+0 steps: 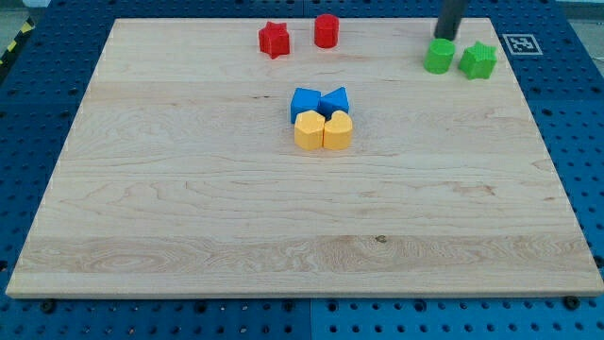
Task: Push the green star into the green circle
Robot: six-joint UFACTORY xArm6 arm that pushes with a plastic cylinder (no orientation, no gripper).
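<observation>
Since no jaws exist, my tip (444, 38) hovers just above the circle (438, 57); the star (478, 60) — light, rigid, slippery on the bench (189, 217) — wants pushing from its right side.

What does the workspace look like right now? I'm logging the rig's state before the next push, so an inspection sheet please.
Surface: wooden board, lying flat on a blue perforated base.
Job's things: green star and green circle near the view's top right, side by side, a narrow gap or none between them.
Clutter: red star and red cylinder at the view's top; two blue blocks and two yellow blocks clustered mid-board.
Grippers: none; my tip sits just above the green circle in the view.
Cables: nothing seen.
Surroundings: a marker tag off the board's top right corner.
</observation>
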